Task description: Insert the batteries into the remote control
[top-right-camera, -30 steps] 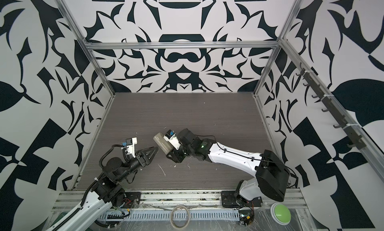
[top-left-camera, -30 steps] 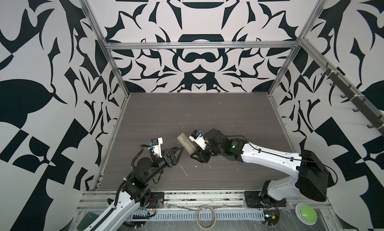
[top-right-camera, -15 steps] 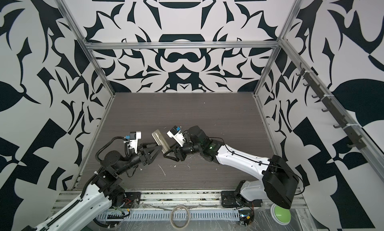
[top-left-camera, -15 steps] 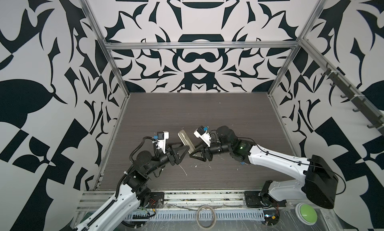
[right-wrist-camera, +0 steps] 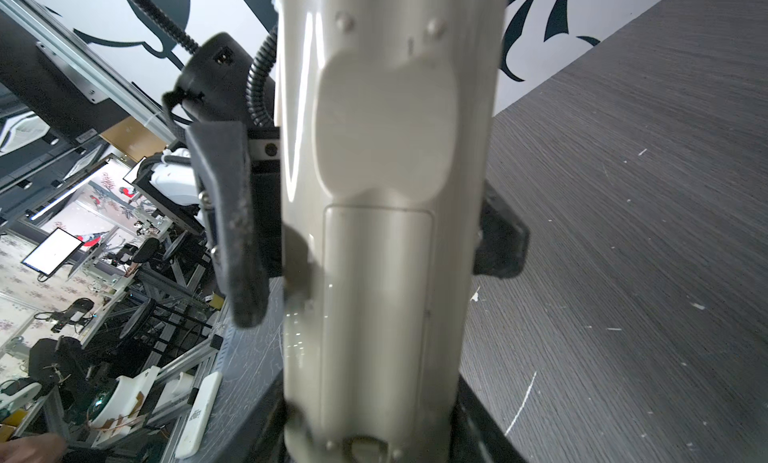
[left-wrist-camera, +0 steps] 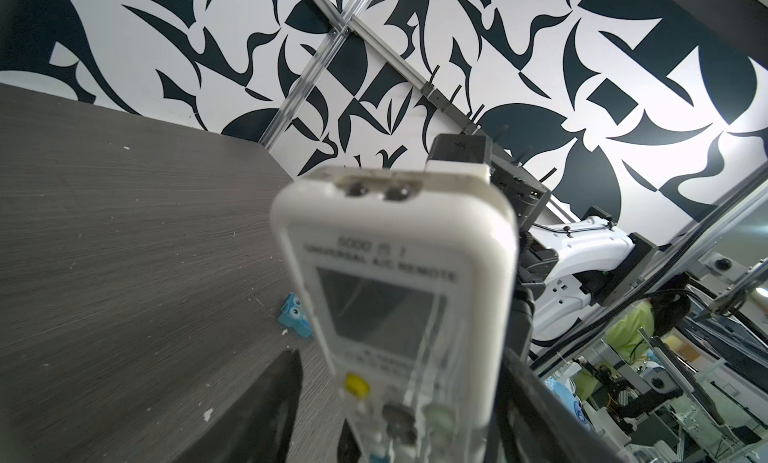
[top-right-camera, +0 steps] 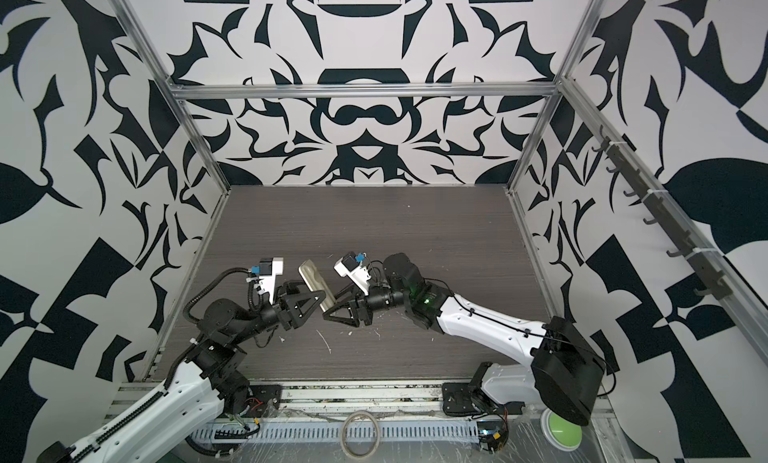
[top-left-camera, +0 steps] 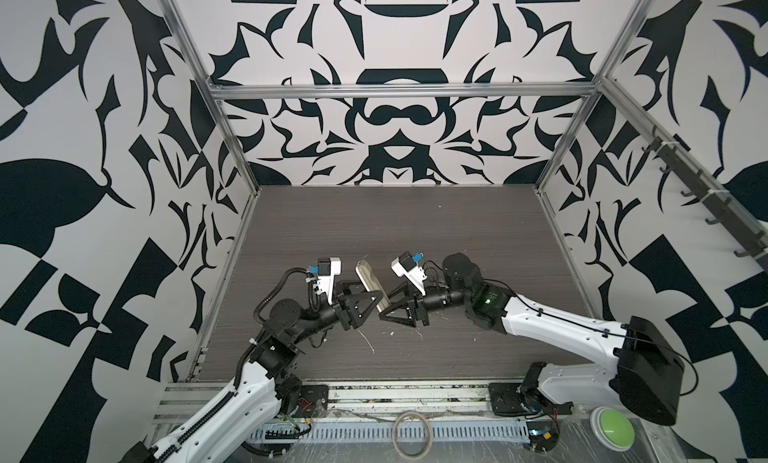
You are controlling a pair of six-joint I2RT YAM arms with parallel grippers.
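Over the counter (top-left-camera: 415, 232), near its 6 o'clock edge, we see the right gripper (top-left-camera: 384, 309) reach in from 3 o'clock, fingers clamped on the lower end of the remote (top-left-camera: 368, 277), which is held clear and leans toward 11 o'clock. From 9 o'clock the left gripper (top-left-camera: 370, 297) straddles it, fingers spread slightly wider than it, a gap showing on one side.
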